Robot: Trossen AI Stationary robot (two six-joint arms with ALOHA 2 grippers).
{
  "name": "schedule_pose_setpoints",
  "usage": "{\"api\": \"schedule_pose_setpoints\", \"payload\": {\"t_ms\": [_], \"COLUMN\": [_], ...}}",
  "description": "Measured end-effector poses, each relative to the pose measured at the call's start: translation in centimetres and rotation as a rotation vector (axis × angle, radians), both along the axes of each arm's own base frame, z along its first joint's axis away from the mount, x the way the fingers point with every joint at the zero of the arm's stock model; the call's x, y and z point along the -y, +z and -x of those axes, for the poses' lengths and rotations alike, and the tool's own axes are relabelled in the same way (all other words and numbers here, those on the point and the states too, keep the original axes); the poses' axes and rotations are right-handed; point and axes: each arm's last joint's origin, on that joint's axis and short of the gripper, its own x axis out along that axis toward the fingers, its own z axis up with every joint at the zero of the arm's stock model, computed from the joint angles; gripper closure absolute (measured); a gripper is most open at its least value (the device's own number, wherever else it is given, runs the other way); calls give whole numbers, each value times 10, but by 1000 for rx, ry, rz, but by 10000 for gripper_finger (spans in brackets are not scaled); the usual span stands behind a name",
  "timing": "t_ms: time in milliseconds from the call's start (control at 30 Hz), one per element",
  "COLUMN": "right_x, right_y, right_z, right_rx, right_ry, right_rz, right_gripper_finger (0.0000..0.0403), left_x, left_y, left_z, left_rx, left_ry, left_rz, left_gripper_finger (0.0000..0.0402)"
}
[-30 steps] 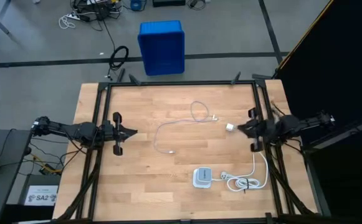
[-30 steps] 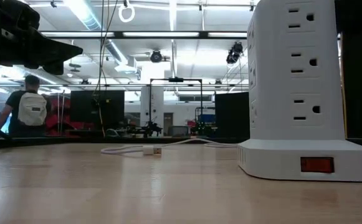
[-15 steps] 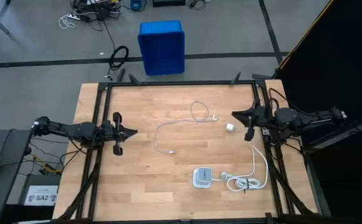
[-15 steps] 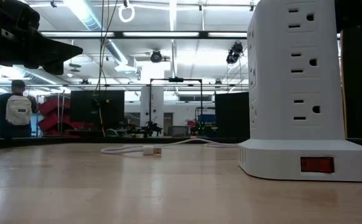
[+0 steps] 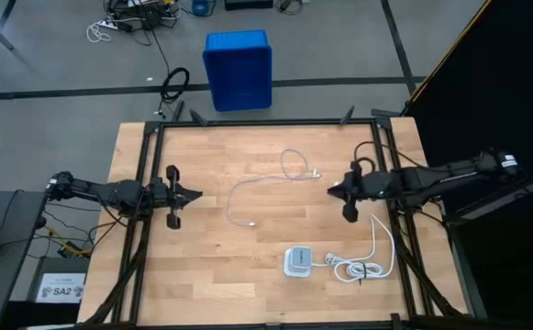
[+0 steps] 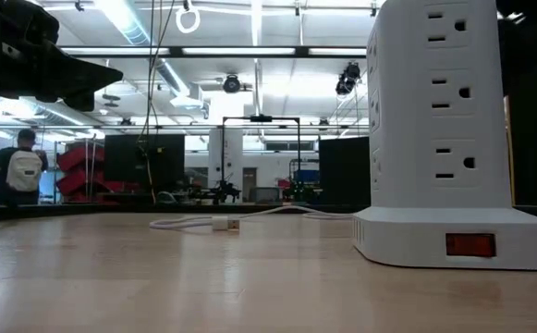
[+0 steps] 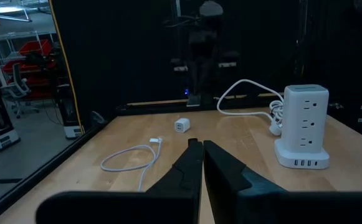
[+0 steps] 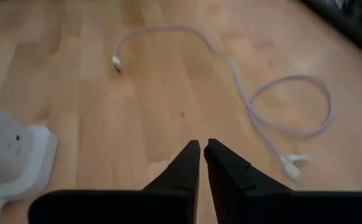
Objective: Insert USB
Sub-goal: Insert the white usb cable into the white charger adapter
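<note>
I see the USB cable (image 5: 261, 189) lying loose on the wooden table (image 5: 202, 266), curled in a small loop at its far end and trailing in an arc to a plug nearer the power strip tower (image 5: 296, 261); nothing is touching it. My right gripper (image 5: 333, 191) sits just beside the loop end of the cable, on the side away from the left arm, fingers pressed together and holding nothing; in the right wrist view (image 8: 200, 152) the closed fingertips point at bare wood between the cable's two ends, with the cable (image 8: 243, 93) ahead and the tower's base (image 8: 12, 155) off to one side. The left gripper (image 5: 195, 193) waits well apart from the cable on its other side, also closed and empty; its wrist view (image 7: 197, 148) looks across the cable (image 7: 131, 157) toward a small white cube charger (image 7: 182, 126) and the tower (image 7: 303, 126) with its thick white cord (image 7: 249, 93). In the low view the tower (image 6: 439, 139) stands close up, the cable plug (image 6: 224, 223) beside it farther back, and a person with a backpack (image 6: 14, 171) is in the room behind
</note>
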Motion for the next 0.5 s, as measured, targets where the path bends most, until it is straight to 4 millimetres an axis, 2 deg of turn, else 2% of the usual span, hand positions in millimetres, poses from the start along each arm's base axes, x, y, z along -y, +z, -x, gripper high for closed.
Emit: {"api": "schedule_pose_setpoints", "payload": {"t_ms": [200,333,500], "right_x": [11,22,31], "right_y": [-11,-13,-6], "right_z": [-10,-18,-33], "right_rx": [-67,-56,2], "right_ry": [-139,-192,-39], "right_rz": [81,67,-44], "right_gripper_finger": [401,402,398], "left_x": [0,0,0], "left_y": [0,0,0], "left_z": [0,0,0], "left_rx": [0,0,0], "left_ry": [0,0,0], "left_rz": [0,0,0], "left_gripper_finger": [401,401,401]}}
